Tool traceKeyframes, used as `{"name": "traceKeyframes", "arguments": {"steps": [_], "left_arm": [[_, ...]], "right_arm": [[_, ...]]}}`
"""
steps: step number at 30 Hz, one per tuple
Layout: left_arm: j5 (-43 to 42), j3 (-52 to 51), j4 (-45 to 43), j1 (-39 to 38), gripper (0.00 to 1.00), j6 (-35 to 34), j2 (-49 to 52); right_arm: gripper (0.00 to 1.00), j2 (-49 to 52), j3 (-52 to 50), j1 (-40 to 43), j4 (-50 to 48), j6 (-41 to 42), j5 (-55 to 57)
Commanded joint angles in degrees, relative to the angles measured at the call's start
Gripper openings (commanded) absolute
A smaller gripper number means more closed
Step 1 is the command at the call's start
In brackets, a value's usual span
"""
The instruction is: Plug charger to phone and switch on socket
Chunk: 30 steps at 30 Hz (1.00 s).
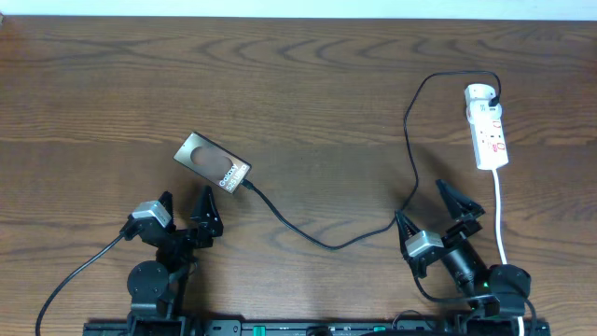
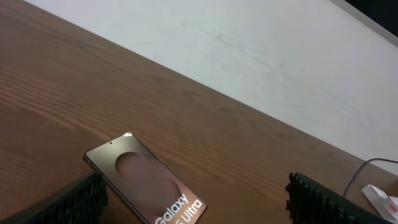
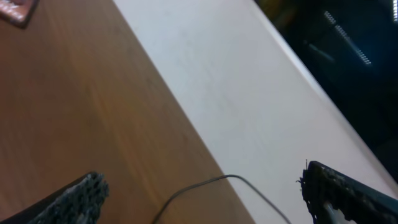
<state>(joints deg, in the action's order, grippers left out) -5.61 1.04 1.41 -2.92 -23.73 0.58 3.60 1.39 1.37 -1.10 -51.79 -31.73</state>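
Phone (image 1: 213,162) centre-left, charger (image 1: 326,246) touching its lower end; socket (image 1: 488,129) upper right; left gripper (image 1: 187,197), right gripper (image 1: 422,202): jaws apart, empty.

1. The table (image 1: 298,84) is showing brown wood with wavy grain, smooth and a little shiny.
2. The phone (image 2: 146,180) is shining, and its brown face is looking smooth like glass.
3. The socket (image 1: 489,131) is looking like smooth white plastic.
4. The charger (image 1: 328,247) is looking like thin black rubbery cord, not shiny.
5. My left fingers (image 2: 74,202) and my right fingers (image 3: 74,199) are showing black, bumpy, rough pads.
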Motion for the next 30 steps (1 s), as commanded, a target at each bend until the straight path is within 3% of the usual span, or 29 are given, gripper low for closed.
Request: {"name": "traceKeyframes", "arguments": {"steps": [1,5,8,11,15,19,30], "left_arm": [[-0.76,-0.81,2.14,-0.28,0.91,0.79,-0.31],[-0.76,-0.81,2.14,-0.28,0.91,0.79,-0.31],[-0.76,-0.81,2.14,-0.28,0.91,0.79,-0.31],[-0.76,-0.81,2.14,-0.28,0.91,0.79,-0.31],[-0.76,-0.81,2.14,-0.28,0.91,0.79,-0.31],[-0.76,-0.81,2.14,-0.28,0.91,0.79,-0.31],[-0.76,-0.81,2.16,-0.28,0.91,0.79,-0.31]], "right_arm": [[0.99,-2.67,-1.09,-0.63,3.91,-2.99,-0.79],[0.99,-3.02,-1.09,-0.61,3.80,-2.89,-0.11],[0.99,-3.10,-1.09,-0.61,3.78,1.55,0.68],[0.99,-3.28,-1.07,-0.61,3.72,13.20,3.32],[0.99,-3.28,-1.07,-0.61,4.13,39.04,13.18],[0.99,-3.28,-1.07,-0.68,4.61,52.78,20.44],[0.99,-3.28,-1.07,-2.29,5.46,59.08,28.22]]}}
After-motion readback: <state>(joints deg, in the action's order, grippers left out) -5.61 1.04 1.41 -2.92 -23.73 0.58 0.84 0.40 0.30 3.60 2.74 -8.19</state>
